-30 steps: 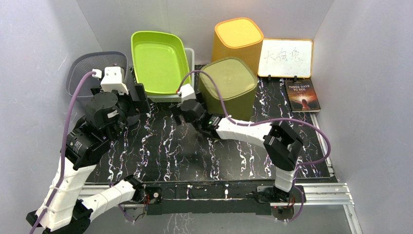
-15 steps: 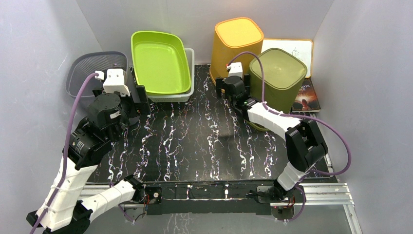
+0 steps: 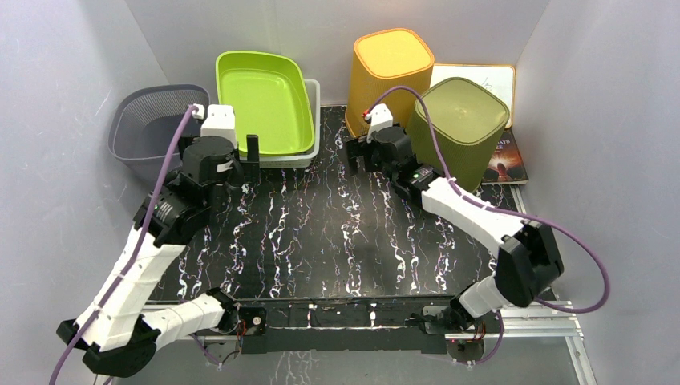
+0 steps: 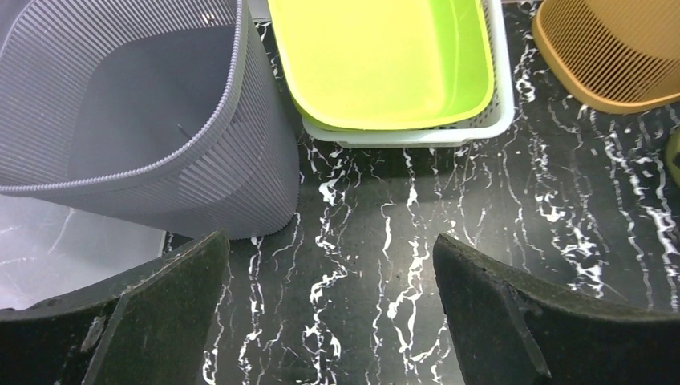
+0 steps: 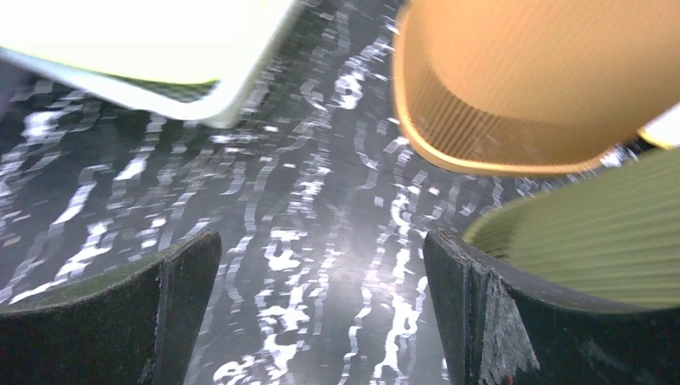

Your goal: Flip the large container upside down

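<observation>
At the far right of the worktop (image 3: 321, 233), the olive container (image 3: 461, 128) stands, apparently base-up, beside the orange bin (image 3: 390, 68). Jaws of the right gripper (image 5: 321, 241) gape wide and empty; those of the left gripper (image 4: 329, 245) are wide too, near the grey basket (image 4: 160, 104).

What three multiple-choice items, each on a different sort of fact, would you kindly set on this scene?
1. Where does the olive bin stand?
A. at the table's near edge
B. right of the orange bin
C. at the far left

2. What colour is the tray nested in the white basket?
A. lime green
B. red
C. blue

3. How is the left tool?
A. shut on a bin
B. shut on nothing
C. open, empty

Key:
1 B, the top view shows it beside the orange bin at the back right.
2 A, the tray is lime green in the top and left wrist views.
3 C, its wrist view shows spread fingers over bare table.
</observation>
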`<state>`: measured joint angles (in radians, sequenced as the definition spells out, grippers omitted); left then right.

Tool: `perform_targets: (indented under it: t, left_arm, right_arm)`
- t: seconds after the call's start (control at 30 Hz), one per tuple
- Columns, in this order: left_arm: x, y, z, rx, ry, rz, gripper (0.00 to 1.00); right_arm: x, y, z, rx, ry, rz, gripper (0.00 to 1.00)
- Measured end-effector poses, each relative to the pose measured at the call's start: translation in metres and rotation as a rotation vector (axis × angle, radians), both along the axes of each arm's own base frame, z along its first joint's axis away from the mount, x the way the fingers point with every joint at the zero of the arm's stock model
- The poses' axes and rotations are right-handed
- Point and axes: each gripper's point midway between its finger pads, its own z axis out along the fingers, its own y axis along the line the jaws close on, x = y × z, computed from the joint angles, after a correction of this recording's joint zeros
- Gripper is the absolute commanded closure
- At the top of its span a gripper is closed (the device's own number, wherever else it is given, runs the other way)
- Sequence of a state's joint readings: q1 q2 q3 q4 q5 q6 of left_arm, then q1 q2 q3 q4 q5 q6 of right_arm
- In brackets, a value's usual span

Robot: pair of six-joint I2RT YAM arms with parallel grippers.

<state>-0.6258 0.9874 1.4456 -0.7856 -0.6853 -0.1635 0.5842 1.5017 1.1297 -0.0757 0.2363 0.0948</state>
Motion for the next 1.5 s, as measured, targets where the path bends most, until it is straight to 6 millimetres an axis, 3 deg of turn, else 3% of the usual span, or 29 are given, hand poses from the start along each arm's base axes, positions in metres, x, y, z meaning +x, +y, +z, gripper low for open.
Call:
perform_targets:
  t: [0.17, 0.27, 0.33, 0.4, 0.53, 0.7, 0.87, 1.1, 1.2, 1.4, 1.5]
  left_arm:
    - [0.018, -0.001, -0.007, 0.115, 0.029, 0.016, 0.05]
    - [0.032, -0.003, 0.002, 0.181, 0.020, 0.029, 0.13]
    - [0.047, -0.005, 0.015, 0.212, -0.005, 0.031, 0.20]
    - [0.062, -0.005, 0.029, 0.225, -0.029, 0.035, 0.20]
    - [0.097, 0.023, 0.042, 0.210, -0.030, 0.091, 0.18]
    - [0.135, 0.067, 0.007, 0.199, 0.073, 0.154, 0.24]
    - [0.157, 0.079, -0.036, 0.164, 0.168, 0.130, 0.29]
    - [0.161, 0.082, -0.061, 0.127, 0.214, 0.105, 0.37]
    - [0.159, 0.087, -0.072, 0.118, 0.239, 0.115, 0.44]
    - [0.150, 0.097, -0.103, 0.111, 0.312, 0.148, 0.49]
    - [0.146, 0.099, -0.109, 0.107, 0.331, 0.163, 0.55]
  right_arm:
    - [-0.048, 0.053, 0.056, 0.075, -0.072, 0.217, 0.02]
    - [-0.066, 0.066, 0.078, 0.122, -0.098, 0.306, 0.02]
    - [-0.072, 0.068, 0.083, 0.142, -0.099, 0.341, 0.02]
    - [-0.076, 0.072, 0.084, 0.155, -0.091, 0.372, 0.02]
    - [-0.084, 0.076, 0.073, 0.169, -0.055, 0.408, 0.02]
    - [-0.094, 0.072, 0.062, 0.172, -0.026, 0.423, 0.02]
    - [-0.100, 0.066, 0.075, 0.190, -0.055, 0.421, 0.02]
    - [-0.102, 0.056, 0.086, 0.195, -0.092, 0.391, 0.02]
    - [-0.101, 0.054, 0.083, 0.189, -0.090, 0.379, 0.02]
    - [-0.100, 0.052, 0.077, 0.178, -0.079, 0.366, 0.02]
    - [-0.099, 0.051, 0.076, 0.176, -0.080, 0.358, 0.02]
